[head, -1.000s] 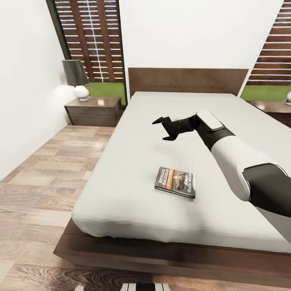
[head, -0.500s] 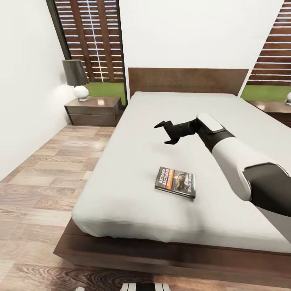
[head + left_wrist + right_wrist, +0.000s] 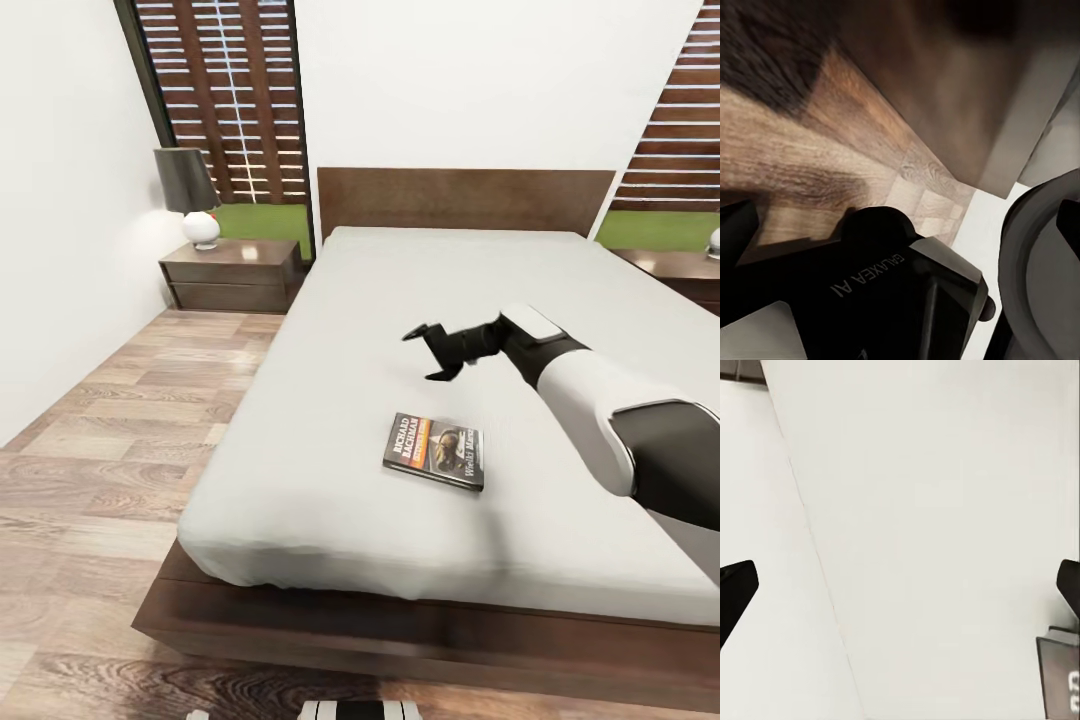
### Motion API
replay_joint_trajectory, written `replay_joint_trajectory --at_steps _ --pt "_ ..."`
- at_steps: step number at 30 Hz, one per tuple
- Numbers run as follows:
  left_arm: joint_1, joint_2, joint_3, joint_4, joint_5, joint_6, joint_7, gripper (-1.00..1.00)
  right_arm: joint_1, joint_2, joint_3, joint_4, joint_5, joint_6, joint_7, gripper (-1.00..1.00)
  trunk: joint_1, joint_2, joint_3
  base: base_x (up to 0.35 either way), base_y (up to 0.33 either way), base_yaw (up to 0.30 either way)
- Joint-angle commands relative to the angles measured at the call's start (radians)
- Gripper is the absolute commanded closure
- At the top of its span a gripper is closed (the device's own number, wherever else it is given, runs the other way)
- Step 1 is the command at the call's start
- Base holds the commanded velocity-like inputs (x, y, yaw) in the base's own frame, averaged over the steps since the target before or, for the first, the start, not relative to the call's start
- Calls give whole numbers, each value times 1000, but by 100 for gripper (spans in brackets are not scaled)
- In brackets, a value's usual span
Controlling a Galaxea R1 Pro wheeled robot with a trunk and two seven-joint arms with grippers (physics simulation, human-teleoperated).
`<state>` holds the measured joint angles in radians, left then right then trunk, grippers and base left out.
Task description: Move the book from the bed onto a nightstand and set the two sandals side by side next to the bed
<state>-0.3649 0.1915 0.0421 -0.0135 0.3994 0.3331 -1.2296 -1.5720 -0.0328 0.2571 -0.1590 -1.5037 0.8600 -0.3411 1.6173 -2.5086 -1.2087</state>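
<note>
The book (image 3: 433,450) lies flat on the pale grey mattress of the bed (image 3: 330,400), near its foot end, with the dark cover and white lettered band facing up. My right gripper (image 3: 422,355) hovers open over the mattress, a short way beyond the book toward the headboard, holding nothing. In the right wrist view the gripper (image 3: 900,589) looks down at bare mattress, and a corner of the book (image 3: 1061,675) shows at the edge. My left gripper (image 3: 900,225) hangs open low beside my base, over the wood floor. The sandals are out of view.
A dark nightstand (image 3: 232,272) with a black-shaded lamp (image 3: 190,195) stands left of the headboard. A second nightstand (image 3: 680,266) is at the right edge. Wood-plank floor (image 3: 110,430) runs along the bed's left side. The dark bed frame (image 3: 400,640) is right in front of me.
My right gripper has moved down and nearer, closing some of the distance to the book. It stays open. The book has not moved.
</note>
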Motion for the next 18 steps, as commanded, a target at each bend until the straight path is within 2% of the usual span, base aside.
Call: replay_joint_trajectory --at_steps 1,9,18 --pt "0 0 4 0 -2 10 -3 -100 0 -2 5 6 -11 -2 -8 -100 0 0 -1 0 0 0" --pt "0 2 5 0 -3 10 -4 -100 0 -18 5 58 17 -26 -2 -100 0 0 -1 0 0 0" --pt "0 5 7 0 -1 12 -27 -100 -1 -71 6 71 47 -32 60 -100 0 0 -1 0 0 0"
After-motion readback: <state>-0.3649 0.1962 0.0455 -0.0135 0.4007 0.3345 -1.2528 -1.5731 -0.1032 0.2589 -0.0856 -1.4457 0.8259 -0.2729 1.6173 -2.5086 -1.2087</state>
